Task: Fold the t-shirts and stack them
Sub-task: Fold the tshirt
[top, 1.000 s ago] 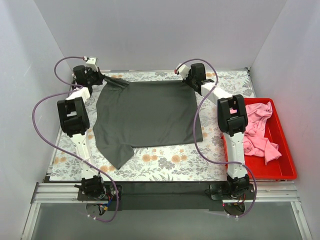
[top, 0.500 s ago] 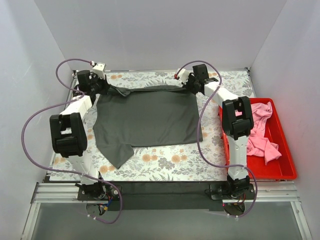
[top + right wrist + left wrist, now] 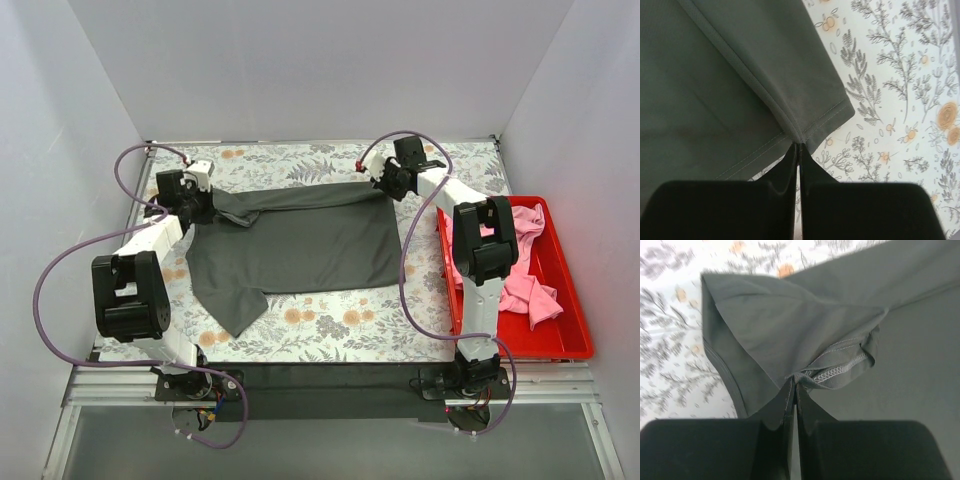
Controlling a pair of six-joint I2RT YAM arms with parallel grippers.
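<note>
The dark charcoal grey t-shirt (image 3: 300,245) lies spread over the floral table cloth, its far edge lifted and folded toward me. My left gripper (image 3: 205,205) is shut on the shirt's far left corner near the sleeve; in the left wrist view its tips (image 3: 795,385) pinch a bunched seam of the grey t-shirt (image 3: 790,325). My right gripper (image 3: 385,185) is shut on the far right hem corner; the right wrist view shows its tips (image 3: 799,145) clamped on the hem of the grey t-shirt (image 3: 730,75). Pink t-shirts (image 3: 515,265) lie crumpled in the tray.
The red plastic tray (image 3: 570,335) stands at the right of the table, beside the right arm. The floral table cloth (image 3: 350,325) shows bare along the near side and along the far edge behind the lifted shirt. White walls close in the left, right and back.
Both grippers have drawn the shirt's far edge toward me from the back of the table, folding it over the shirt's body. More floral cloth now shows at the back.
</note>
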